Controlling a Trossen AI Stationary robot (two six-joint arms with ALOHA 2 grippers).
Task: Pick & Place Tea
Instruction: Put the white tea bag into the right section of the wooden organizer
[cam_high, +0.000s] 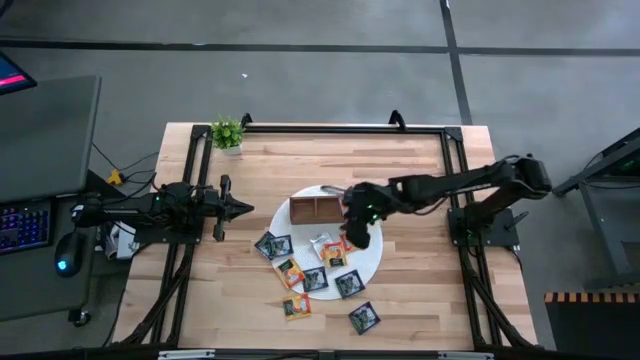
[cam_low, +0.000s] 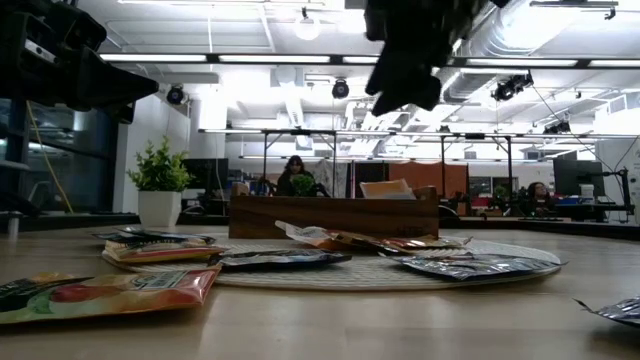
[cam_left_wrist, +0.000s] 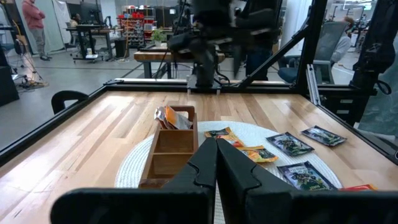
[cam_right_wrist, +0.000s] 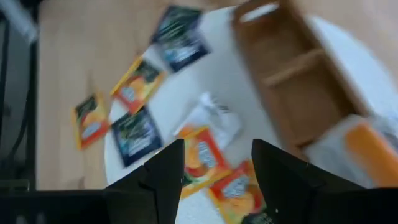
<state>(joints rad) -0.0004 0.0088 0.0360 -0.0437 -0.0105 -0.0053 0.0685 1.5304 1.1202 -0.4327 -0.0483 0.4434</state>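
Tea sachets lie scattered across a round white mat (cam_high: 372, 262) and the table (cam_high: 420, 160).
Wooden box (cam_high: 315, 209) holds a sachet (cam_left_wrist: 169, 117), seen from the left wrist; right gripper (cam_high: 360, 228) above, fingers spread, empty; left gripper (cam_high: 243, 208) clenched, apart.

The table (cam_high: 420, 170) is pale, smooth wood in narrow butcher-block strips, framed by matt black metal rails (cam_high: 330, 127). The box (cam_left_wrist: 171, 149) is brown wood with a satin finish and 3 compartments, sitting on a white, finely woven-looking round mat (cam_high: 375, 262). The tea sachets (cam_low: 110, 290) look like glossy, crinkled foil or plastic film.
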